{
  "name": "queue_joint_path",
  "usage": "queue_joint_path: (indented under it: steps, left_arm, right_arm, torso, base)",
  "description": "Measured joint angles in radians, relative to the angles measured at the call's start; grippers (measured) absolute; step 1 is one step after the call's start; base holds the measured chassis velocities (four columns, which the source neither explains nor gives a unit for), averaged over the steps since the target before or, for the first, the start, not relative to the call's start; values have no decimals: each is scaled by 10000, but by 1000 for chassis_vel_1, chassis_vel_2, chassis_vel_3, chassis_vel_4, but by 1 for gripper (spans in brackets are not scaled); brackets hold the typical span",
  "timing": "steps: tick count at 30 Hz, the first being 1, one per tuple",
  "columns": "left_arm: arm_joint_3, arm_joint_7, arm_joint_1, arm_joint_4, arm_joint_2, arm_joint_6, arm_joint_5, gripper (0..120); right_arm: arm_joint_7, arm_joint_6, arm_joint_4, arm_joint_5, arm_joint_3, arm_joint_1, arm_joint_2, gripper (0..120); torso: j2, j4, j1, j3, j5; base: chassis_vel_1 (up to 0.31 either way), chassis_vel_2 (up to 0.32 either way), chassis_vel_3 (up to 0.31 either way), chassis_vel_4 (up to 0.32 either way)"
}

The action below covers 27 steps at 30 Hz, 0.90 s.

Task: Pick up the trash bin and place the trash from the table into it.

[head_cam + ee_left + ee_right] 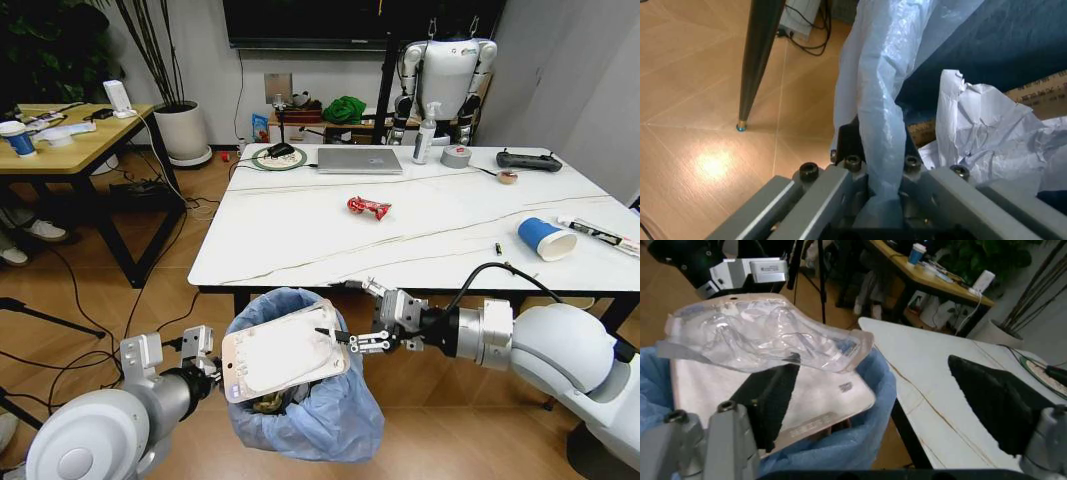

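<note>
left gripper point(205, 362) clamps the trash bin point(300, 415) rim; right gripper point(352, 340) spread beside plastic package point(285, 350).

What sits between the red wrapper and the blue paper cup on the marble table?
A small black battery-like object on the white marble-look tabletop, between crumpled red wrapper and tipped blue paper cup, seen in the head view.

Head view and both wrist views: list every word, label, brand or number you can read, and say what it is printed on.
None can be read.
Cardboard in the trash bin: dark print along the edge, too blurred.
Clear plastic package over the bin, by the open right gripper: small marks, too small.
Tube on the table: print too small.
</note>
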Motion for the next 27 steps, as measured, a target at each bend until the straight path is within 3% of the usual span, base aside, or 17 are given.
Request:
queue_joint_path:
  steps: [4,16,24,27]
  left_arm:
    - [-13,7,7,1,6,0,1,0]
    - [-44,12,32,0,18,0,1,0]
    - [-1,18,3,0,5,0,-3,0]
    - [8,19,25,0,0,0,-2,0]
  right_arm:
    - [-9,60,-252,-2,2,60,17,98]
    - [178,154,-816,67,186,252,-9,100]
    - [1275,-209,-557,773,369,316,76,100]
    - [2540,-614,-482,1634,441,310,364,100]
  torso:
    - [0,0,0,0,1]
    - [0,0,0,0,1]
    - [0,0,0,0,-1]
    - [0,-1,0,0,-1]
  base:
    - [0,0,0,0]
    - [0,0,0,0]
    - [0,0,0,0]
    - [0,0,0,0]
